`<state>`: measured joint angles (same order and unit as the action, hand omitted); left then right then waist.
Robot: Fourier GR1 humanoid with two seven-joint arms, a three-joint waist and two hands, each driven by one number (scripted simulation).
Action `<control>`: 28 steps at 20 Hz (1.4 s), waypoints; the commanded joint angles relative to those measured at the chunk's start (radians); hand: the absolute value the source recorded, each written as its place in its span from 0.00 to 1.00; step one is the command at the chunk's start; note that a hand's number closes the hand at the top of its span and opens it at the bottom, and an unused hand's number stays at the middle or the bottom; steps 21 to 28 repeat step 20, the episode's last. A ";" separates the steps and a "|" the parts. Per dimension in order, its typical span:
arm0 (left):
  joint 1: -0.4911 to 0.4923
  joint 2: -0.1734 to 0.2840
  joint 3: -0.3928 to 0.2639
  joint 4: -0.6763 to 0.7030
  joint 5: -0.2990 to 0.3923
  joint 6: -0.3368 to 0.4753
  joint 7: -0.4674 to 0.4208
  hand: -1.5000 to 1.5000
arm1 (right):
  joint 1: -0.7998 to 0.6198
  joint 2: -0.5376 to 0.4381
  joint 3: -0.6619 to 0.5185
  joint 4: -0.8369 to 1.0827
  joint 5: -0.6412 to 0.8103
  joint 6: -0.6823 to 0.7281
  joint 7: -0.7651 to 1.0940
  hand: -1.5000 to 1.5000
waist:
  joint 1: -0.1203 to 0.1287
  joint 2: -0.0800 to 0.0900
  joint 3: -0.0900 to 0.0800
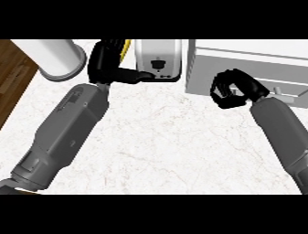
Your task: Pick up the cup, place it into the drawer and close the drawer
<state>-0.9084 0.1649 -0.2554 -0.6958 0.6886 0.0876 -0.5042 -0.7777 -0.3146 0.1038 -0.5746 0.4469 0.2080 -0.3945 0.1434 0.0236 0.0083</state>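
Left hand [112, 68] fingers curl round a white box-shaped object [157, 57]; right hand [234, 89] fingers curled, holding nothing.

Lighting's even and bright, looks like it comes from overhead, no hard source visible. The white marble tabletop [176, 137] reads near blown-out, veins faint. Soft shadow under the drawer [251, 68] front's lower edge, and a dim one beside my left forearm [65, 132]. My left robot hand [109, 64] and right robot hand [234, 89] are so black that finger detail is mostly lost. Mild sheen on the white cylinder [55, 57] at top left. Edges look soft all over; no obvious bending of straight lines near the borders.
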 commanded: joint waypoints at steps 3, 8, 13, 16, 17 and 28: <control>0.047 0.042 -0.003 -0.035 0.005 -0.048 0.014 0.00 | -0.152 -0.088 -0.110 0.084 -0.038 -0.049 0.042 1.00 | 0.041 0.019 -0.003; 0.057 0.029 -0.024 -0.056 -0.006 -0.052 0.018 0.00 | -0.169 -0.134 -0.139 0.055 -0.078 0.006 0.045 1.00 | 0.054 0.020 -0.003; 0.068 0.046 -0.008 -0.071 0.010 -0.074 0.017 0.00 | -0.165 -0.157 -0.142 0.027 -0.097 0.052 0.050 1.00 | 0.069 0.025 -0.005; 0.081 0.048 -0.012 -0.078 0.014 -0.090 0.025 0.00 | -0.153 -0.154 -0.147 0.012 -0.115 0.072 0.051 1.00 | 0.081 0.028 -0.005; 0.080 0.044 -0.015 -0.082 0.012 -0.089 0.025 0.00 | -0.154 -0.169 -0.151 0.006 -0.120 0.086 0.055 1.00 | 0.077 0.025 -0.005; 0.108 0.053 -0.013 -0.076 0.017 -0.105 0.022 0.00 | -0.141 -0.171 -0.161 -0.012 -0.137 0.093 0.047 1.00 | 0.078 0.030 -0.006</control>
